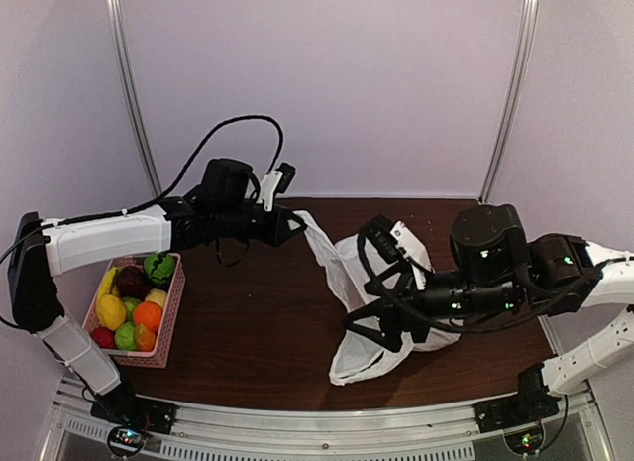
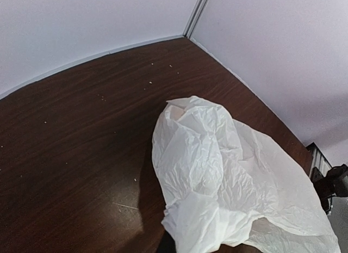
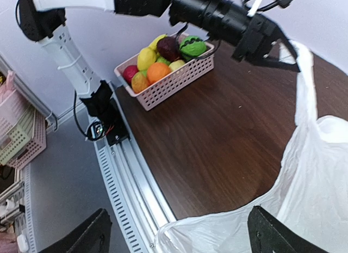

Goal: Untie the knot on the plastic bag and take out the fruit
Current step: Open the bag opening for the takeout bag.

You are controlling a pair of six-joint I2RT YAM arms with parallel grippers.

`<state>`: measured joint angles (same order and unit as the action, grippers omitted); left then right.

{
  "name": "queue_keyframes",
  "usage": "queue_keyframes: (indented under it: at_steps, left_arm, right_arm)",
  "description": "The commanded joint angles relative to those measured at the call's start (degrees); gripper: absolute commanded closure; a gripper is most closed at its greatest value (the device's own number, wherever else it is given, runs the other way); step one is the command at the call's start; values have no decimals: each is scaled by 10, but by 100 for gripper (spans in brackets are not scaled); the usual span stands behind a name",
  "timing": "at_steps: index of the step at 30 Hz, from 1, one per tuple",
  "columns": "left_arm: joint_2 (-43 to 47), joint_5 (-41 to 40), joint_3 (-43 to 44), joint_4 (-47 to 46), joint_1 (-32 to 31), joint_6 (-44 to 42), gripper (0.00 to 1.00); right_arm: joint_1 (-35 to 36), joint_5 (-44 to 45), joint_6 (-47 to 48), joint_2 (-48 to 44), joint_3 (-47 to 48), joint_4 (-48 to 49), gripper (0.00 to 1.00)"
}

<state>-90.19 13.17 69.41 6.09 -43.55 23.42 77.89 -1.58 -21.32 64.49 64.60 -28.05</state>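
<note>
Soft, even light and sharp focus throughout, with a dim shadow just left of the crinkly white plastic bag (image 2: pixel 217 177) on the dark-brown wooden worktop (image 2: pixel 81 155).

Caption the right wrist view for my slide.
Left pincer holds up a handle of the plastic bag over the table; a pink basket of fruit stands behind.

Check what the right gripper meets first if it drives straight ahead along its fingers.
Likely the white crinkly plastic bag: its loose rim lies just ahead, between the fingers of the open right gripper. Beyond it is the dark wooden table; depth is unclear.
</note>
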Motion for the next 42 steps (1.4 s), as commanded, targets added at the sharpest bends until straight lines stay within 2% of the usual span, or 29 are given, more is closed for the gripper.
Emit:
queue_keyframes:
  at_steps: [1, 5, 10, 23, 24, 26, 28, 30, 31, 35, 36, 40, 42]
  left_arm:
    - [26, 11, -14, -16, 4, -11, 100]
    - [33, 9, -16, -19, 4, -8, 100]
    - [30, 9, -11, -16, 4, -7, 100]
    - [32, 3, -13, -18, 4, -1, 100]
    - [32, 1, -13, -18, 4, -1, 100]
    - [32, -3, -13, -19, 4, 1, 100]
    - [31, -10, -14, -20, 4, 4, 100]
    - [29, -17, -14, -23, 4, 9, 100]
    - [29, -18, -13, -25, 4, 10, 100]
    - [29, -24, -9, -26, 4, 15, 99]
    - [31, -22, -9, -27, 4, 17, 93]
    - [51, -19, -29, -35, -1, 39, 41]
    - [73, -26, -58, -50, -9, 58, 26]
  right_arm:
    - [-18, 137, -17, -5, 25, -62, 10]
    - [-33, 198, -29, 27, 43, -88, 5]
    - [-44, 258, -50, 98, 80, -143, 5]
    - [-105, 268, -81, 230, 82, -140, 10]
    - [-109, 272, -84, 235, 83, -142, 13]
    - [-115, 274, -83, 237, 82, -141, 26]
    - [-120, 268, -77, 231, 77, -124, 34]
    - [-127, 263, -71, 226, 71, -114, 46]
    - [-133, 260, -69, 225, 70, -113, 61]
    - [-146, 257, -63, 215, 74, -116, 94]
    - [-149, 256, -63, 209, 76, -115, 100]
    - [-166, 247, -64, 181, 77, -91, 100]
    - [-175, 237, -68, 172, 76, -78, 100]
